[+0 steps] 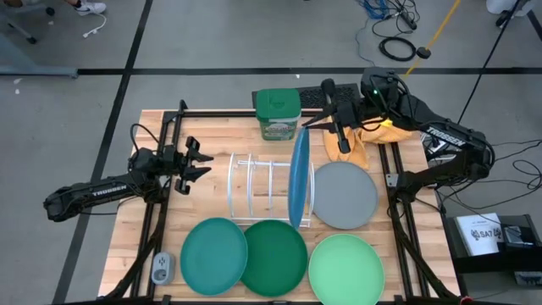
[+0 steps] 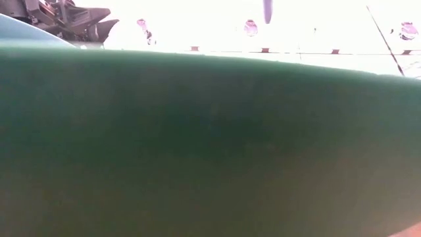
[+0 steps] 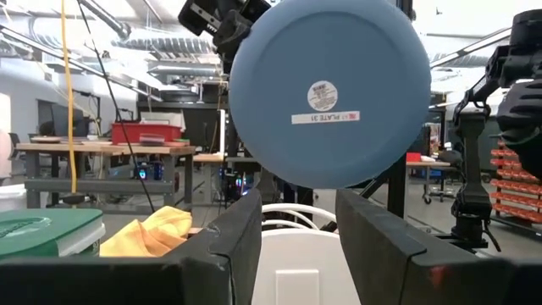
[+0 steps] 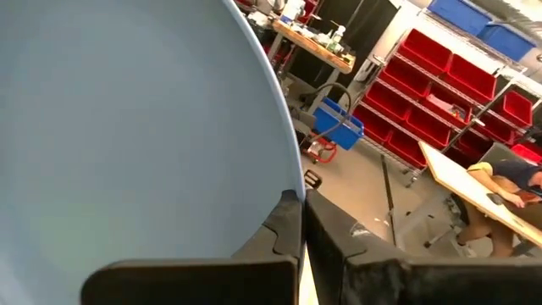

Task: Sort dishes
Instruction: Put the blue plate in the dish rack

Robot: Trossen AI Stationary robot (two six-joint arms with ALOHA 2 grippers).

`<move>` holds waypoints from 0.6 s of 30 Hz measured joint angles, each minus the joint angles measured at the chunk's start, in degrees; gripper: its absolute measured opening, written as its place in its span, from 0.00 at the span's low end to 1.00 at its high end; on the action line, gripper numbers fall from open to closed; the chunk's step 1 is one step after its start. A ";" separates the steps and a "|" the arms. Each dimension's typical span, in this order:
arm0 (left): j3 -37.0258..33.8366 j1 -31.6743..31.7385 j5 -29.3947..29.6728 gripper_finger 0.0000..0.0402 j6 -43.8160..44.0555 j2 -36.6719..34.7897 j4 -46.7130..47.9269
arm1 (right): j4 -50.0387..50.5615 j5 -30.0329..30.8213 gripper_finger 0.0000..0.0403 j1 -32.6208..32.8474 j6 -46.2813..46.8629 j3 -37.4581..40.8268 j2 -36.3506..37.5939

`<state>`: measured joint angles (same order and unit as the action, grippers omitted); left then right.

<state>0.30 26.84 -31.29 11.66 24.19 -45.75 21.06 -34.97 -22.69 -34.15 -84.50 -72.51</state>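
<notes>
Right gripper (image 1: 332, 127) is clamped on the blue plate's (image 1: 298, 178) rim, holding it on edge at the white rack (image 1: 254, 188). Left gripper (image 1: 196, 163) sits apart beside the rack, holding nothing. Grey plate (image 1: 345, 195) lies flat on the desk (image 1: 212, 127) just beside it.

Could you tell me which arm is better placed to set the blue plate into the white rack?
Right. Its hand is shut on the blue plate, held on edge over the white rack. The left hand waits open beside the rack, holding nothing.
</notes>
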 joint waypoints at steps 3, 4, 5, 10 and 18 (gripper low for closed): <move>0.00 -0.01 0.00 0.38 -0.01 -0.01 -0.01 | -5.32 -0.18 0.00 -0.62 0.30 1.68 -0.33; 0.00 -0.01 0.00 0.38 -0.02 -0.01 0.00 | -8.25 -0.59 0.00 -0.64 0.79 2.15 -0.65; 0.00 0.00 0.00 0.38 -0.03 0.01 0.01 | -10.92 -1.34 0.00 -0.63 1.34 2.45 -1.13; 0.00 0.01 0.00 0.38 -0.22 -0.01 0.06 | -23.77 -3.17 0.00 -0.12 2.33 2.54 -4.86; 0.00 0.01 0.00 0.38 -0.37 -0.01 1.33 | -43.23 -3.10 0.00 -0.12 9.14 2.56 -14.69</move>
<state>0.30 26.85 -31.29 11.29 24.18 -44.42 -22.17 -38.07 -22.81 -25.01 -81.93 -87.20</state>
